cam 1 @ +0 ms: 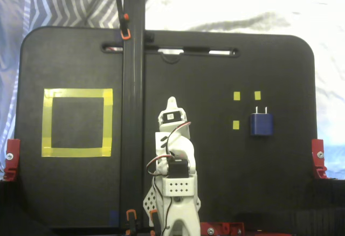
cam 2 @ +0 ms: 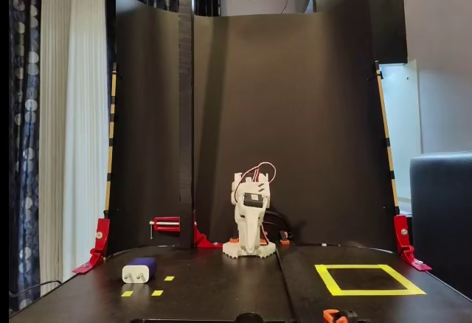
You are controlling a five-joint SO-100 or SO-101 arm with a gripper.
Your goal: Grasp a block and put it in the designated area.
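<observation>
Taking the arm [cam 1: 172, 177] as landmark in the view from above: far to its left lies the yellow square [cam 1: 77, 122], flat on the black bench [cam 1: 226, 182], with bare board inside the tape. Between the square and the arm runs a long dark strip [cam 1: 133, 101], just beside the arm's left side. The arm is folded up over its base at the bench's near edge, and its hand [cam 1: 171, 104] points up the picture at the top of the fold; the fingers are pressed together.

To the arm's right sit 3 small yellow tape marks [cam 1: 236, 96], and just right of them the block [cam 1: 261, 123], dark blue, its 2 prongs pointing away from the near edge. It lies well apart from the hand and far from the square.

In the front view the sides swap: the block [cam 2: 139, 271] is left of the arm [cam 2: 249, 223], the square [cam 2: 369, 279] right.
</observation>
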